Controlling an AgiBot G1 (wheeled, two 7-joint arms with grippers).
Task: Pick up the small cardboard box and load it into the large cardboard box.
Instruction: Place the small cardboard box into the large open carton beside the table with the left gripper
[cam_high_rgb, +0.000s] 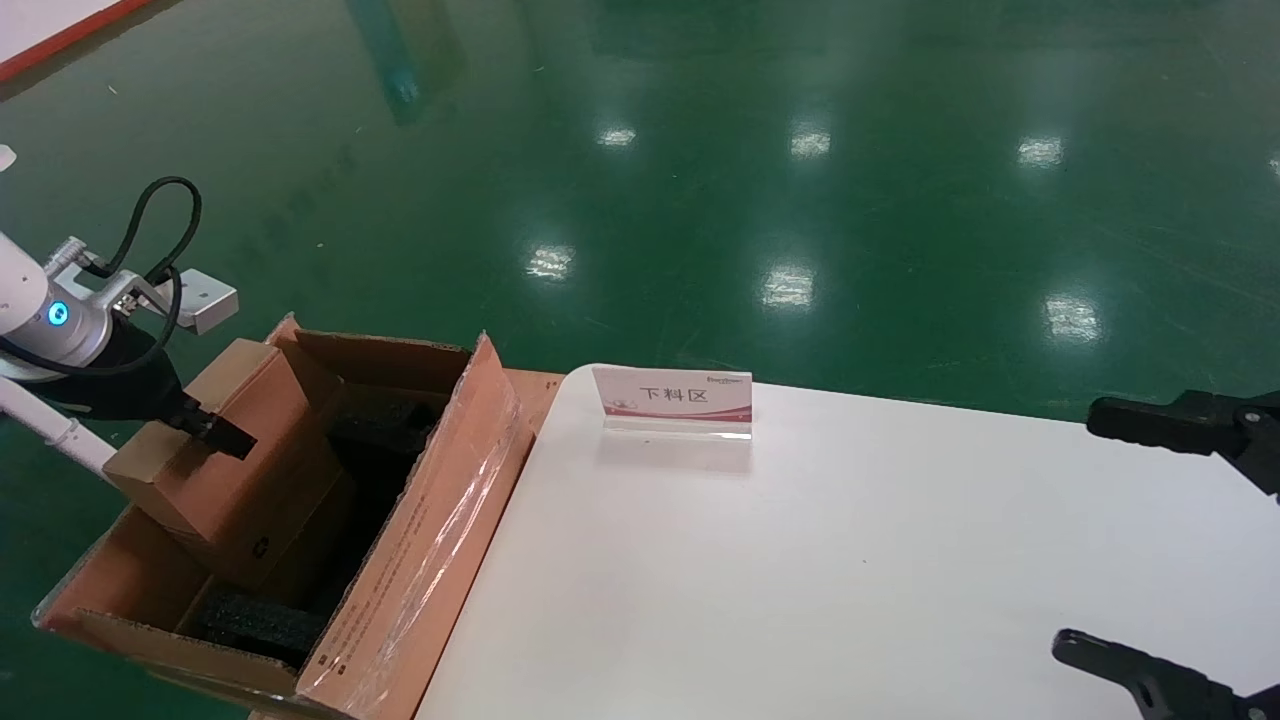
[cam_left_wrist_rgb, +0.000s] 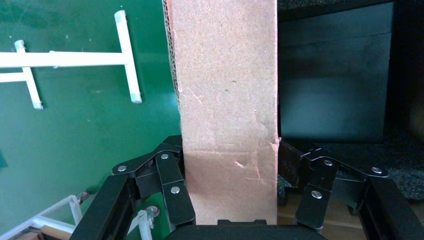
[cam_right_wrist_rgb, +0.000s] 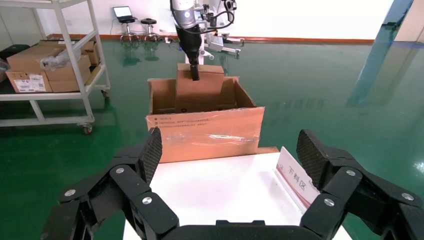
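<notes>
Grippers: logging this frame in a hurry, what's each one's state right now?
Left gripper: shut on the small cardboard box, over the large cardboard box.
Right gripper: open, holding nothing, above the white table.

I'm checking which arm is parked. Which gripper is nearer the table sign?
Right. The right gripper hangs open over the table's near right edge, with bare tabletop between it and the sign. The left gripper is off the table, holding the small box over the large box.

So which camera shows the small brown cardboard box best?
The head view: the small brown cardboard box shows whole, tilted inside the large carton. Left wrist shows one face; right wrist shows it far off.
</notes>
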